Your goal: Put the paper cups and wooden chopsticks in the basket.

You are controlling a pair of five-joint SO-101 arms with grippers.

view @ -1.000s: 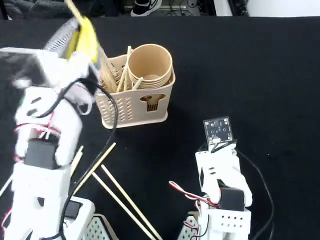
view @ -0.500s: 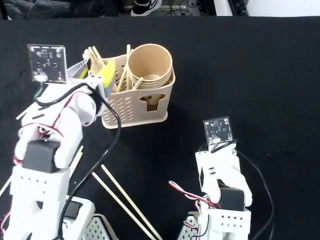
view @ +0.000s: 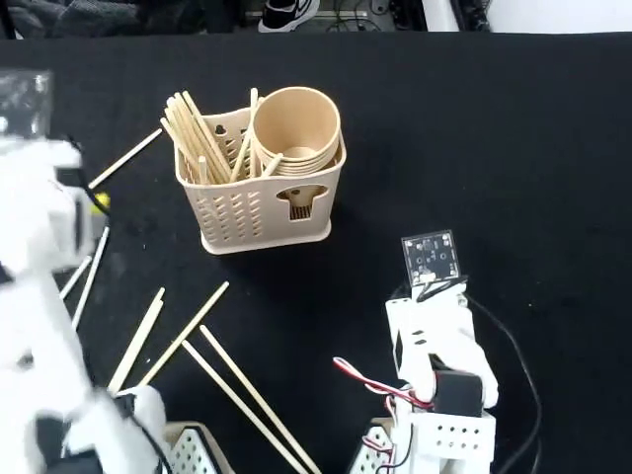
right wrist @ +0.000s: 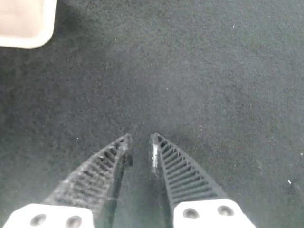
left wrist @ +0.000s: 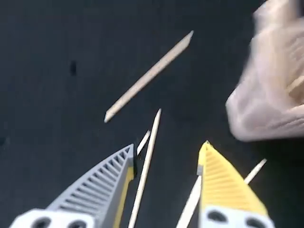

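The beige basket (view: 262,197) stands mid-table with stacked paper cups (view: 296,123) and a bundle of wooden chopsticks (view: 193,133) leaning in it. Several loose chopsticks (view: 173,336) lie on the black cloth in front of it on the left, and one more chopstick (view: 123,160) lies at its left. My left gripper (left wrist: 168,145) is open well above loose chopsticks (left wrist: 145,166), with one thin stick lying between its grey and yellow fingers; the basket (left wrist: 275,76) is off to one side. My right gripper (right wrist: 140,142) is slightly open and empty over bare cloth, in front of the basket's corner (right wrist: 23,23).
The left arm (view: 39,296) fills the table's left edge, blurred. The right arm (view: 434,355) is folded near the front, right of centre. Open black cloth spreads to the right of the basket. A single chopstick (left wrist: 149,76) lies beyond the left fingertips.
The left arm swung away from the basket to the table's left and lowered. The chopsticks it carried now stand in the basket. The right arm stayed put.
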